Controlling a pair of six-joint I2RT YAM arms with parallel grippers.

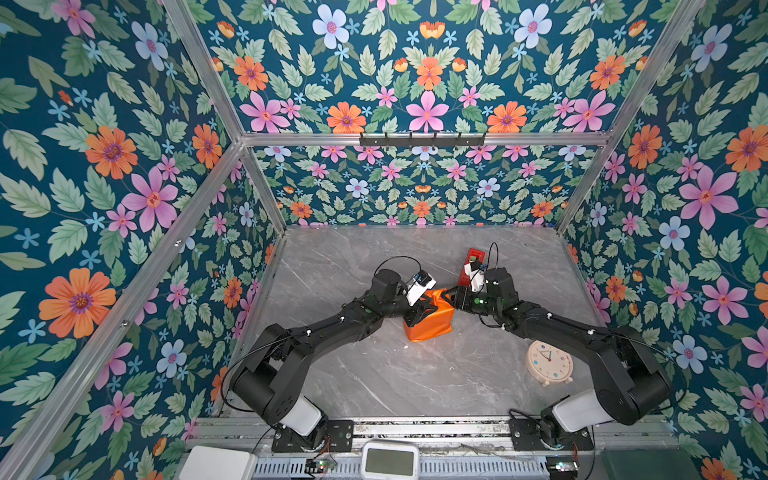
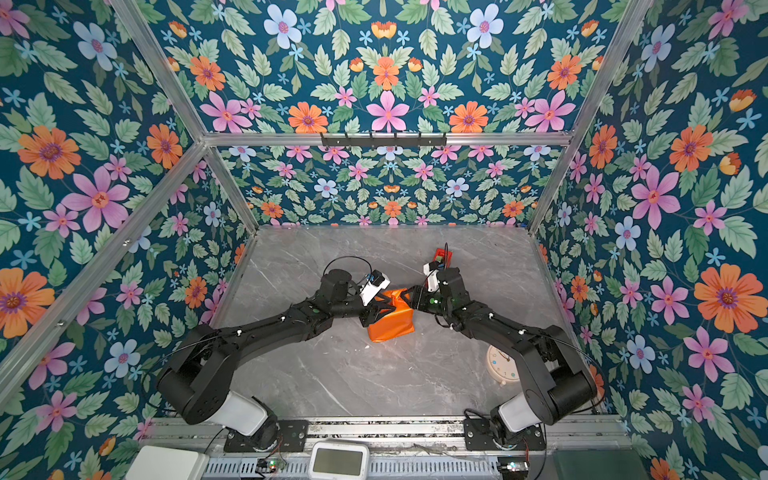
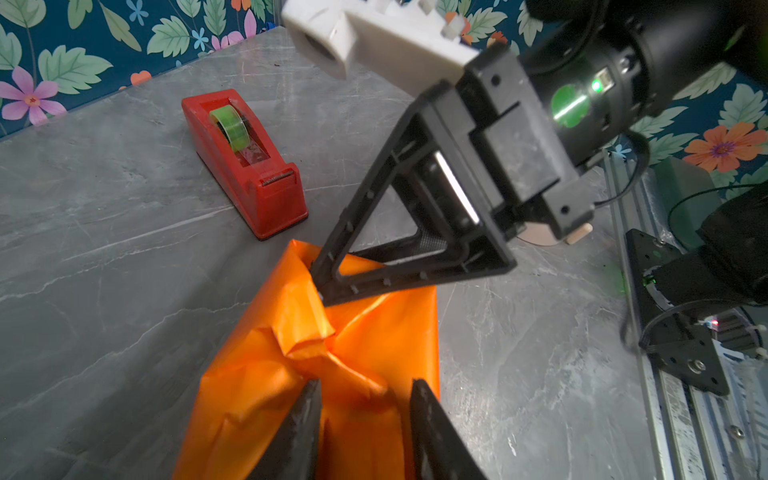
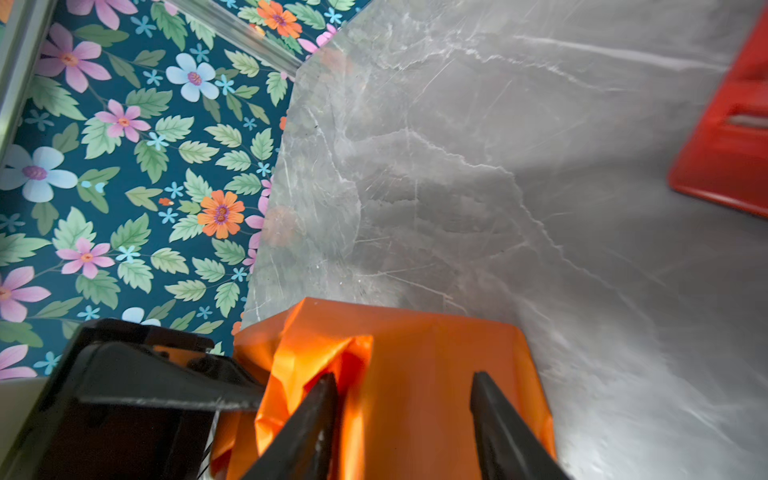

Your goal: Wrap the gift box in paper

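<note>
While the orange paper (image 1: 428,318) sits bundled at the middle of the table (image 1: 374,374), the left gripper (image 3: 365,384) and right gripper (image 4: 405,376) both stand spread over its crumpled top from opposite sides.

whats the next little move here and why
Probably close the left pincer on the crumpled fold it straddles and press that flat. The paper is already wrapped into a box shape, but this end bunches up loose. The right pincer is open at it too, and the tape dispenser sits close by.
</note>
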